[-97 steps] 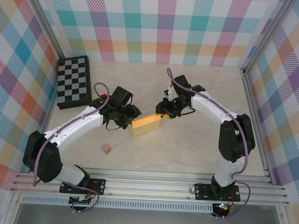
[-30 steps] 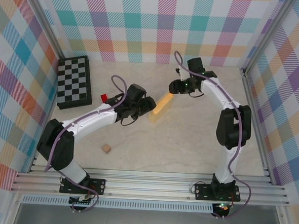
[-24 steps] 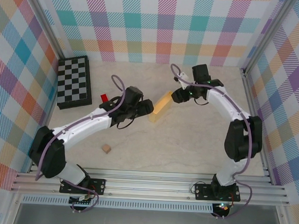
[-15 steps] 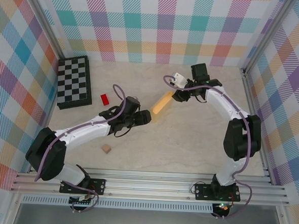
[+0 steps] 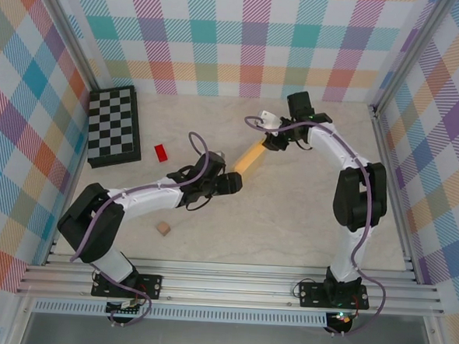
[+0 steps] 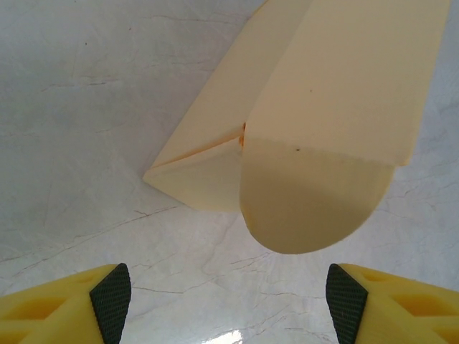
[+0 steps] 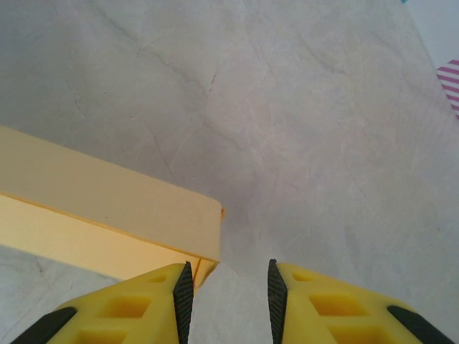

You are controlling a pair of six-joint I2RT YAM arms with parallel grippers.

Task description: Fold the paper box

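Two grippers to log. Near first: the tan cube (image 5: 163, 228) sits untouched. Your left gripper (image 5: 229, 180) stays wide and empty, just short of the paper box (image 5: 248, 155). That box lies slanted mid-table, farther back than a second ago. Its rounded flap (image 6: 315, 211) is still untucked, so I'd judge the folding unfinished. Your right gripper (image 5: 274, 141) is part open at the far end, with nothing between its fingers (image 7: 183, 290). No writing is readable.
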